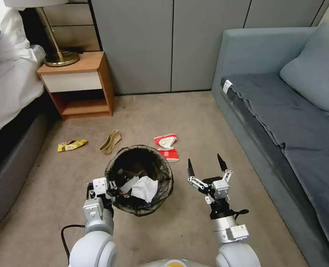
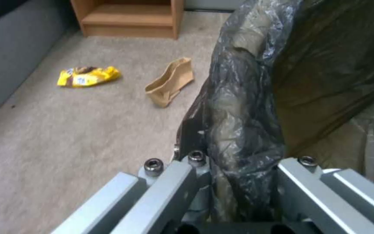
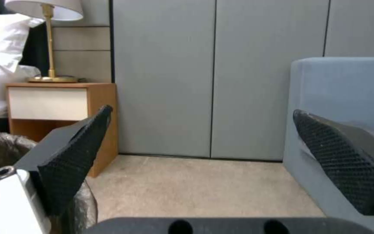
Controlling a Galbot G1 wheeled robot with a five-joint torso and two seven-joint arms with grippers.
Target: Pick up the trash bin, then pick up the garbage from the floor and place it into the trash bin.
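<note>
On the carpet between bed and sofa, the left gripper (image 1: 114,187) has its jaws clamped on the near-left rim of the trash bin (image 1: 160,185), bag pinched between them. White tissue (image 1: 145,188) lies inside the bin. Right gripper (image 1: 206,167) is just right of the bin, jaws spread wide, holding nothing. Still on the floor: yellow wrapper (image 1: 71,145), tan paper piece (image 1: 111,142), one red-and-white wrapper (image 1: 167,147) just beyond the bin. Nightstand (image 1: 77,85) behind.

Tissue (image 1: 145,188) in trash bin (image 1: 160,168), red-and-white wrapper behind it (yellow one farther left), sofa (image 1: 283,122) right
</note>
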